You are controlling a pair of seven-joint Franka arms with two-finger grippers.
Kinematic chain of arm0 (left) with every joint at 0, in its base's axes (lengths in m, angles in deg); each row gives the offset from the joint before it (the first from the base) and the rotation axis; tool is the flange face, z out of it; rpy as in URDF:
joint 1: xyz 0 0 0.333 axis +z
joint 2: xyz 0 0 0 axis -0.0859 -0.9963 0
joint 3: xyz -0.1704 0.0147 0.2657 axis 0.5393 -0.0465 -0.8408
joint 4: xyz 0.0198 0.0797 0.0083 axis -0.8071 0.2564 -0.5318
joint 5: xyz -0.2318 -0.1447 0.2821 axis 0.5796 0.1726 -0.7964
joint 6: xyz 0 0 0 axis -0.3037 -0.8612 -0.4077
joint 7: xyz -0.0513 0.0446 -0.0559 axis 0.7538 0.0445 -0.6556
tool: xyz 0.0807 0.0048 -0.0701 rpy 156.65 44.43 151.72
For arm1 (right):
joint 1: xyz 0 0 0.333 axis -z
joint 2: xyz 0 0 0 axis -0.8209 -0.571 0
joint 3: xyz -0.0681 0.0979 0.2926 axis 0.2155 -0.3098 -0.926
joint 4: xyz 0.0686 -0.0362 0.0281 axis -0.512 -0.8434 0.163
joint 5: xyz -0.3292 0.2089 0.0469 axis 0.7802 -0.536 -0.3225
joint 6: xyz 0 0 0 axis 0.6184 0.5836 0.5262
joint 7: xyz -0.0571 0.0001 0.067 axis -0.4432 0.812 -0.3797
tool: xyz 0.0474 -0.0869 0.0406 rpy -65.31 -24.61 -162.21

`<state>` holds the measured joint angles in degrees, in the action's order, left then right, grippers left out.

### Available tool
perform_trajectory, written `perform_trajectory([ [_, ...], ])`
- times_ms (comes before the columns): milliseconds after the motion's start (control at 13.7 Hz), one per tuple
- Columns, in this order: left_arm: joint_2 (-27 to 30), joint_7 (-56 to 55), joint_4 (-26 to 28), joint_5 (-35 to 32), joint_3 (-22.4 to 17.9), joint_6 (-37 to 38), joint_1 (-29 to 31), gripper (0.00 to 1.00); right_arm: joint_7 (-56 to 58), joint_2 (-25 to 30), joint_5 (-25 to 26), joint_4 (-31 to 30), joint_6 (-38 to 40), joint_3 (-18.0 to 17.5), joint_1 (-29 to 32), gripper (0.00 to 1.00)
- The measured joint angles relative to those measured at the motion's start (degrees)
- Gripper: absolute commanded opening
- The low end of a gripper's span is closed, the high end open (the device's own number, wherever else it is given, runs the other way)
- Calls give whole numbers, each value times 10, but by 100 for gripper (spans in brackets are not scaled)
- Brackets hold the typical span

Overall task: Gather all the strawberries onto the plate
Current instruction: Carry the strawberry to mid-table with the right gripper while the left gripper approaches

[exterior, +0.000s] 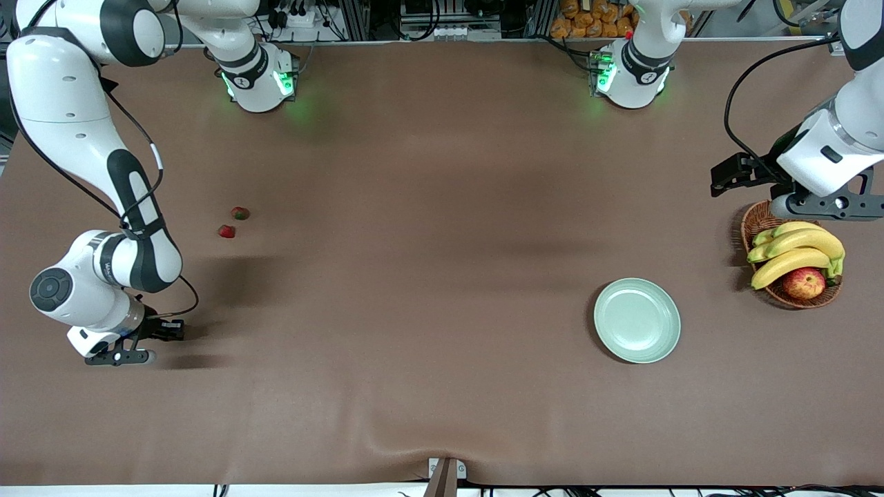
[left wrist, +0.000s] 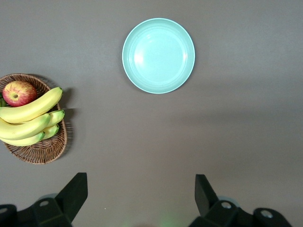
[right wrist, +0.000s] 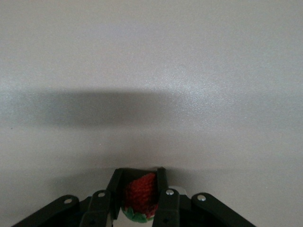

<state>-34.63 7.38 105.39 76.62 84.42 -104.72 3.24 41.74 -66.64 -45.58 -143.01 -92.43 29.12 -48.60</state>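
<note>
My right gripper [exterior: 119,356] is low at the right arm's end of the table, shut on a strawberry [right wrist: 140,195]. In the right wrist view the red berry sits between the two dark fingers [right wrist: 166,196], its green top showing. Two more strawberries [exterior: 239,213] [exterior: 226,231] lie close together on the brown table, farther from the front camera than that gripper. The mint-green plate [exterior: 637,319] [left wrist: 158,55] sits bare toward the left arm's end. My left gripper [exterior: 832,204] [left wrist: 140,180] hangs open over the table by the basket, with nothing between its fingers.
A wicker basket [exterior: 757,222] [left wrist: 45,150] holding bananas [exterior: 798,250] and an apple [exterior: 804,282] stands beside the plate at the left arm's end. A brown cloth covers the table.
</note>
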Motion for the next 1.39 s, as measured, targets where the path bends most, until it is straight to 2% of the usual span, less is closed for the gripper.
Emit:
perform_trajectory([
  [220, 0, 0, 0, 0, 0, 0, 0, 100, 1, 10, -5, 17, 31, -11, -5, 14],
  [366, 0, 0, 0, 0, -1, 0, 0, 100, -20, 41, -46, 33, 91, -26, -21, 15],
  [513, 0, 0, 0, 0, -1, 0, 1, 100, -85, 83, -82, 36, 150, -31, -61, 15],
  [659, 0, 0, 0, 0, -1, 0, 1, 100, -163, 100, -90, 33, 170, -35, -118, 15],
  [805, 0, 0, 0, 0, -1, 0, 1, 100, -240, 97, -93, 28, 166, -37, -186, 20],
  [952, -1, 0, 0, 0, -1, 0, 1, 100, -292, 85, -99, 23, 146, -37, -248, 20],
  [1245, -4, 0, 0, 0, -1, 0, 1, 100, -314, 47, -188, 20, 61, -36, -347, 20],
  [1391, -5, 0, 0, 0, -1, 0, 1, 100, -319, 25, -210, 19, 14, -36, -383, 26],
])
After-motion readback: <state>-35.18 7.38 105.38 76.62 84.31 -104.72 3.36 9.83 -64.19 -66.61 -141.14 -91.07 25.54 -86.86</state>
